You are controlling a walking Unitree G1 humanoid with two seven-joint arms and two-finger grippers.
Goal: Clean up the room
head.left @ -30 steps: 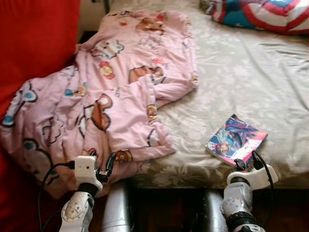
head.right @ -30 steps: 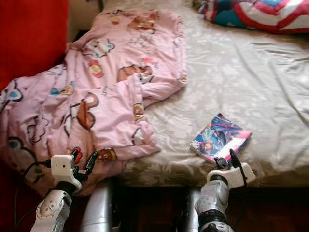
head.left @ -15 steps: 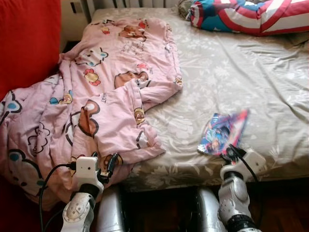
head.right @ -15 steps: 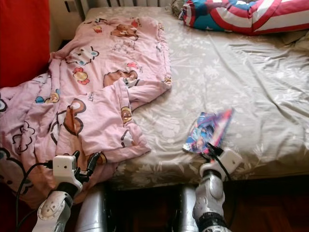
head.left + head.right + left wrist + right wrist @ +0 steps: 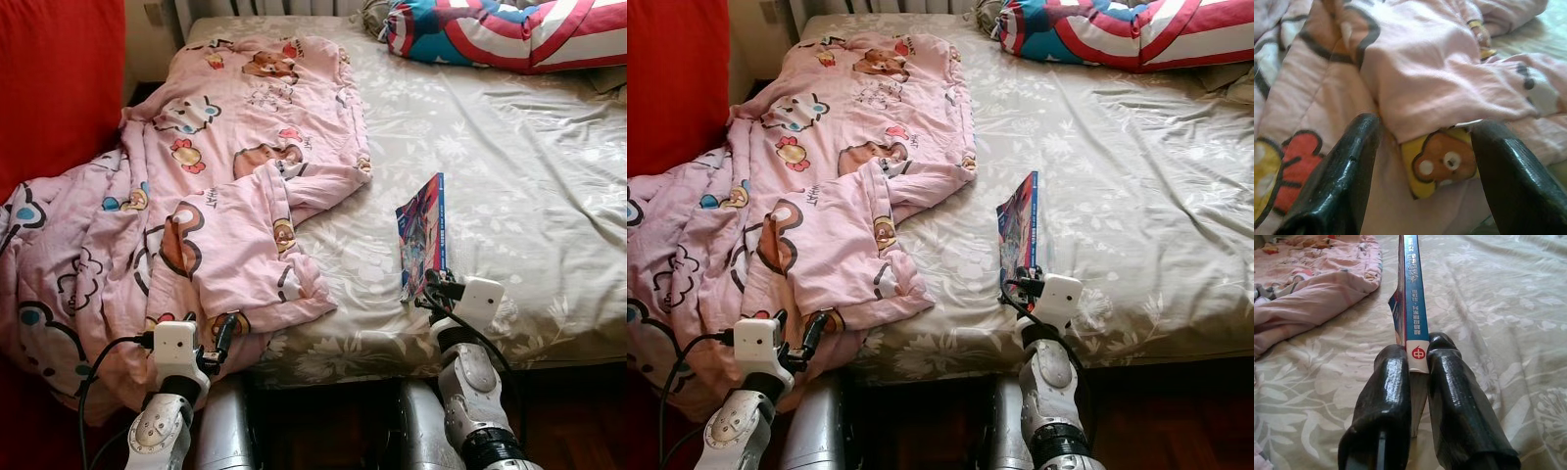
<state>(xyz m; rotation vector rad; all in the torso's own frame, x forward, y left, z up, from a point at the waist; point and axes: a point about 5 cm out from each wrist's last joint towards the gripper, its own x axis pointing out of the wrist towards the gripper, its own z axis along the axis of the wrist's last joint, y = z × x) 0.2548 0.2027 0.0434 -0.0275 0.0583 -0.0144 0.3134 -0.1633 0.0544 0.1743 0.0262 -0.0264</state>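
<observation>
right gripper (image 5: 1418, 360) at 5 o'clock in the head views, fingers pinched on the lower spine of the book (image 5: 423, 233); book raised on edge above the bed (image 5: 529, 196), blue spine toward the wrist camera, cover facing 9 o'clock. left gripper (image 5: 1422, 161) at 7 o'clock, fingers spread, nothing between them, poised just before the hanging edge of the pink quilt (image 5: 225, 186); contact with the fabric hard to judge, probably none.

progress, judged from the present layout: early. book lifted off the sheet but not yet put away; no shelf or table for it in sight. quilt crumpled, bunched toward 9 o'clock and spilling over the bed's side next to the red sofa (image 5: 59, 88); not yet spread or folded. striped pillow (image 5: 509, 29) at 1 o'clock, apparently in place. remaining: stow the book, straighten the quilt.

change against the earlier frames: one second ago, book flat on the sheet near 4 o'clock with the right gripper just below its near edge; half a second ago, tilted and partly lifted; now upright in the grip and nearer the bed's middle. head camera also shifted, more of the bed's far end in view. left gripper and quilt essentially unchanged.
</observation>
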